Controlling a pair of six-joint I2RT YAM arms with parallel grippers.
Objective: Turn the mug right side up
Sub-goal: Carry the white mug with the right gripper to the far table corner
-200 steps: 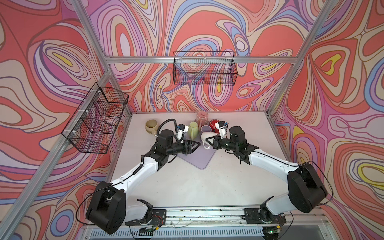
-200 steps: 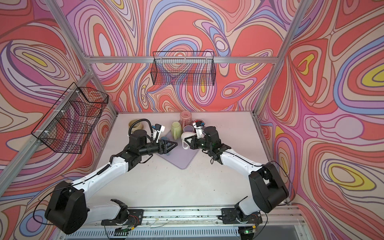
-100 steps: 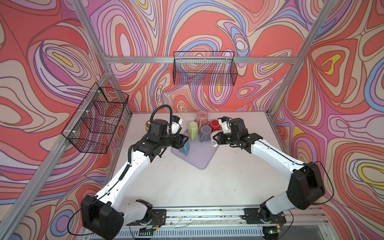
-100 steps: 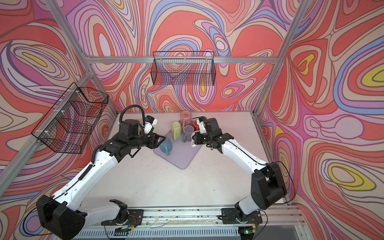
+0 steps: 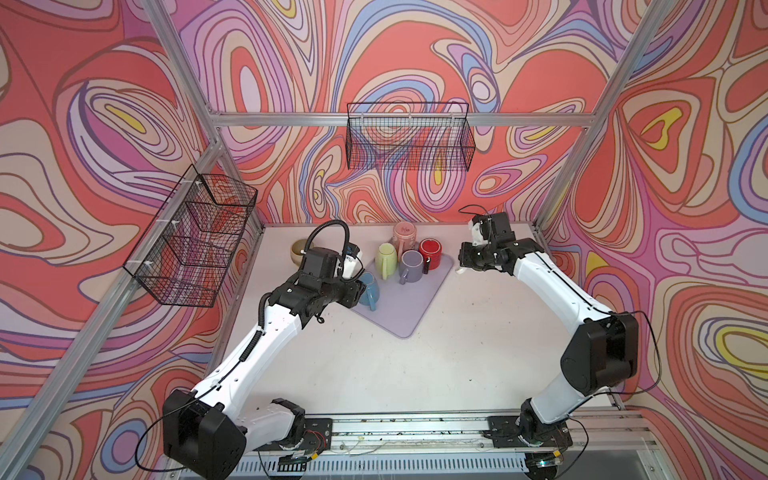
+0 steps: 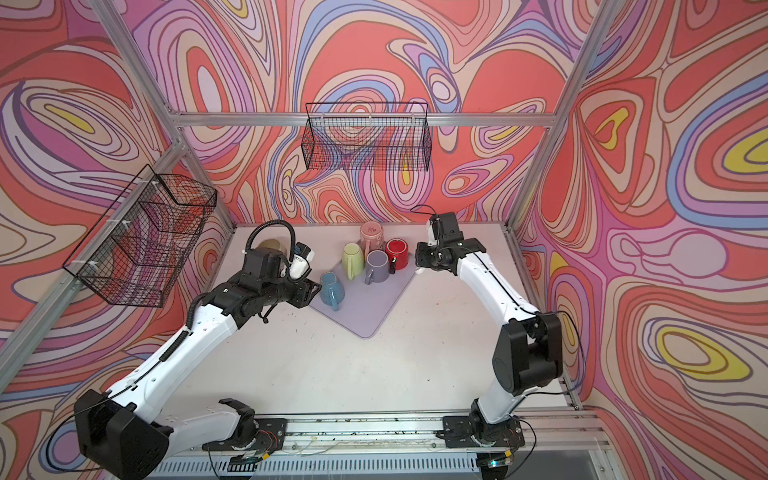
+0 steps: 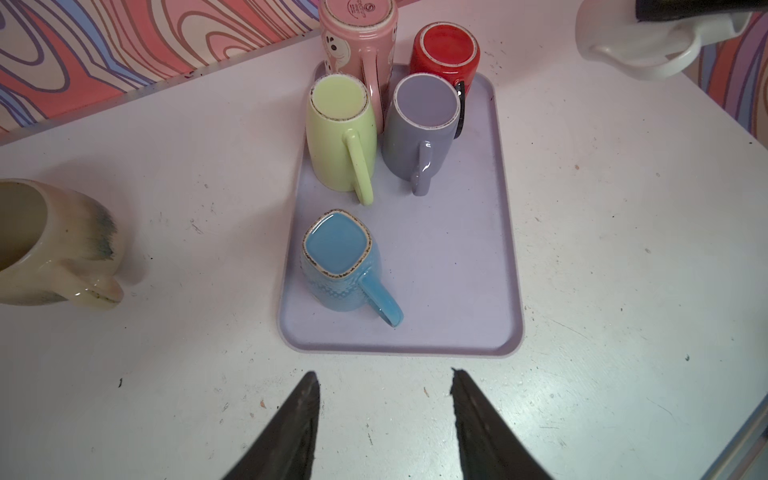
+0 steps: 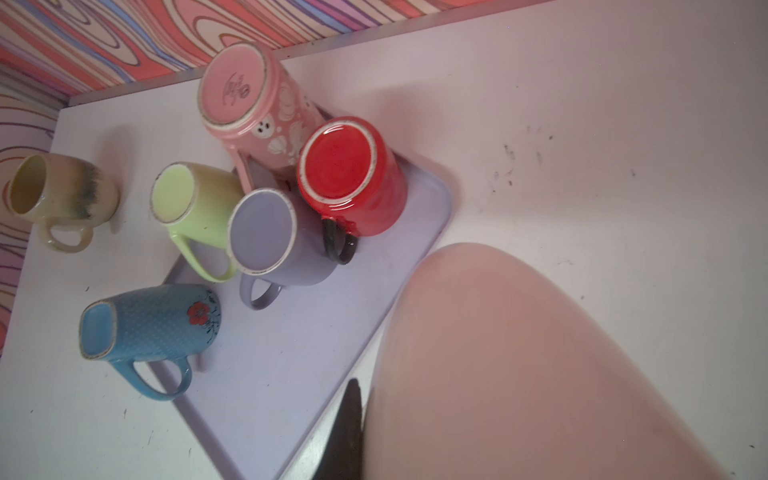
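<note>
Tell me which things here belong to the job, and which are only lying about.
Job: white mug, held by the right gripper; left gripper, open and empty.
Lying about: blue mug, green mug, purple mug, red mug, pink mug, all upside down at the tray; beige mug, upright on the table; two wire baskets on the walls.

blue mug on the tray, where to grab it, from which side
Probably the handle of the blue mug, which stands base up: it juts over bare tray, away from the other mugs. Come from that open side, jaws astride it.
</note>
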